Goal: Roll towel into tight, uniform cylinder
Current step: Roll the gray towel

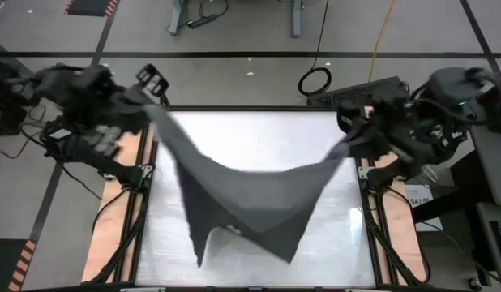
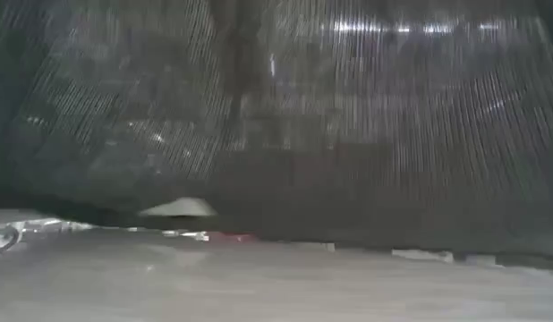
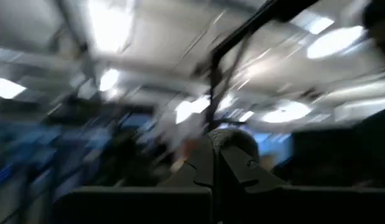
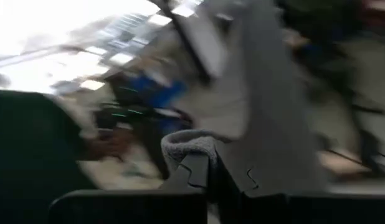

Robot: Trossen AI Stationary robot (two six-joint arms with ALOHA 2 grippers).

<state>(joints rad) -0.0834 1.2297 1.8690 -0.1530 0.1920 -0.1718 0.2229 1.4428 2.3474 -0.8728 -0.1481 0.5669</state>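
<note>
Holding the towel [image 1: 242, 207] aloft over the bench [image 1: 331, 259], left end effector [image 1: 147, 96] and right end effector [image 1: 353, 138] each clamped on a far corner. Spreading step; next I'm laying it flat before rolling.

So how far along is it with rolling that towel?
Barely begun. Done: both pincers have a corner gripped, left pincer and right pincer. In hand: the towel hangs spread between them above the table. Left: laying it flat and all the rolling.
</note>
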